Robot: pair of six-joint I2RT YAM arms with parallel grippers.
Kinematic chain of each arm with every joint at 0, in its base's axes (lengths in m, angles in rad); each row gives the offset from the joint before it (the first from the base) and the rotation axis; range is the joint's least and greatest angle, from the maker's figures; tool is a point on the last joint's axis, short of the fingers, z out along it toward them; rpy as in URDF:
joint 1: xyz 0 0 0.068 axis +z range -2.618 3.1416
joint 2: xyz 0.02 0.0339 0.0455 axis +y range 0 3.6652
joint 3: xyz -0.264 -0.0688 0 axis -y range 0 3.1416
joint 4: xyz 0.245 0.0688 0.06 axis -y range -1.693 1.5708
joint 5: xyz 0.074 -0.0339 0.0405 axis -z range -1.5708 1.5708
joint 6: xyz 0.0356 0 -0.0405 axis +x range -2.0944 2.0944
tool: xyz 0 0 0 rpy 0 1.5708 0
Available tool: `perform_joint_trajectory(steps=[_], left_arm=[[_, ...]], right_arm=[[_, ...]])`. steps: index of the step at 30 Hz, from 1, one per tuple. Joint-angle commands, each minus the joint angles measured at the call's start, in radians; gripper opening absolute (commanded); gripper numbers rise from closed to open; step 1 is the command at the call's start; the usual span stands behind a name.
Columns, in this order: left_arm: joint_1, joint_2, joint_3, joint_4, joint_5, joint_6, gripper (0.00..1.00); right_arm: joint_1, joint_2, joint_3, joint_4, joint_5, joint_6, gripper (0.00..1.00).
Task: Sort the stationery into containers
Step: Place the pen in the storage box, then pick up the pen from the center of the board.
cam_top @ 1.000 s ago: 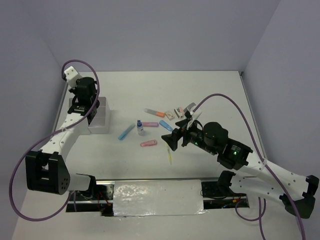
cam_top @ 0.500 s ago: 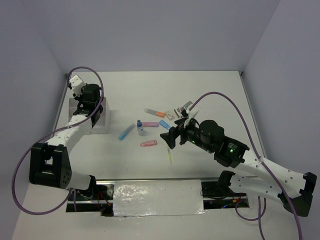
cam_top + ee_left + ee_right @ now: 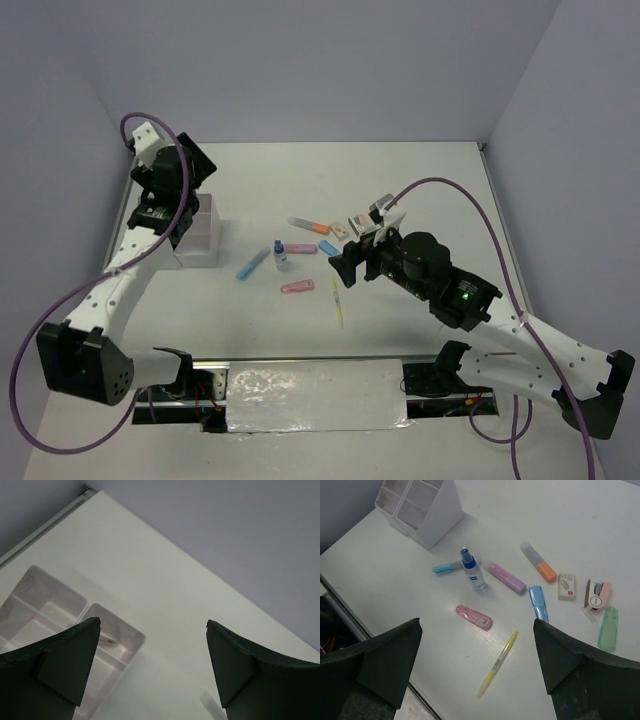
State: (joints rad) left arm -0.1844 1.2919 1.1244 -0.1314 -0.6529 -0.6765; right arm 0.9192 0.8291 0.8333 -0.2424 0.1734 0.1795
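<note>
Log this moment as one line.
left end effector: open, empty, by organizer | right end effector: open, empty, over loose stationery

Left arm (image 3: 115, 285) and right arm (image 3: 545, 345): white links, black joints, looping purple cables (image 3: 432, 181). Left tool (image 3: 153, 622) and right tool (image 3: 476, 622) end in dark wedge-shaped fingers (image 3: 65, 665).

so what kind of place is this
Probably a robot test cell in a lab: a plain white table boxed in by blank grey panels, a left arm and right arm with purple cables bolted at its near edge, and a yellow pen and blue-capped bottle laid out near a white organizer.
</note>
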Motion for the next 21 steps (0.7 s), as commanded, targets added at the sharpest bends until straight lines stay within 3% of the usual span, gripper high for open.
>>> perform_joint_trajectory(steps=[1, 3, 7, 9, 12, 16, 17, 18, 21], left_arm=[[-0.064, -0.118, 0.087, -0.108, 0.119, 0.046, 0.99], [-0.127, -0.166, 0.081, -0.154, 0.174, 0.046, 0.99], [-0.428, -0.187, 0.035, -0.270, 0.093, -0.023, 0.99], [-0.600, -0.160, 0.008, -0.347, 0.011, -0.147, 0.99], [-0.816, -0.073, -0.012, -0.381, -0.071, -0.303, 0.99], [-0.958, 0.169, 0.124, -0.482, -0.131, -0.445, 0.99], [-0.967, 0.272, 0.153, -0.497, -0.117, -0.472, 0.99], [-0.968, 0.318, 0.208, -0.507, -0.088, -0.477, 0.99], [-0.977, 0.452, 0.290, -0.534, -0.045, -0.523, 0.99]], right_arm=[[-0.052, -0.013, 0.065, -0.052, 0.044, 0.040, 1.00], [-0.116, -0.022, 0.090, -0.113, 0.023, 0.080, 1.00], [-0.175, -0.035, 0.145, -0.274, 0.124, 0.193, 0.99], [-0.195, -0.022, 0.186, -0.385, 0.230, 0.218, 0.97], [-0.255, 0.005, 0.228, -0.477, 0.262, 0.229, 0.96], [-0.331, -0.040, 0.222, -0.482, 0.241, 0.215, 0.93], [-0.342, -0.047, 0.221, -0.483, 0.236, 0.213, 0.90], [-0.350, -0.054, 0.216, -0.483, 0.221, 0.212, 0.81], [-0.368, -0.062, 0.208, -0.501, 0.210, 0.210, 0.73]])
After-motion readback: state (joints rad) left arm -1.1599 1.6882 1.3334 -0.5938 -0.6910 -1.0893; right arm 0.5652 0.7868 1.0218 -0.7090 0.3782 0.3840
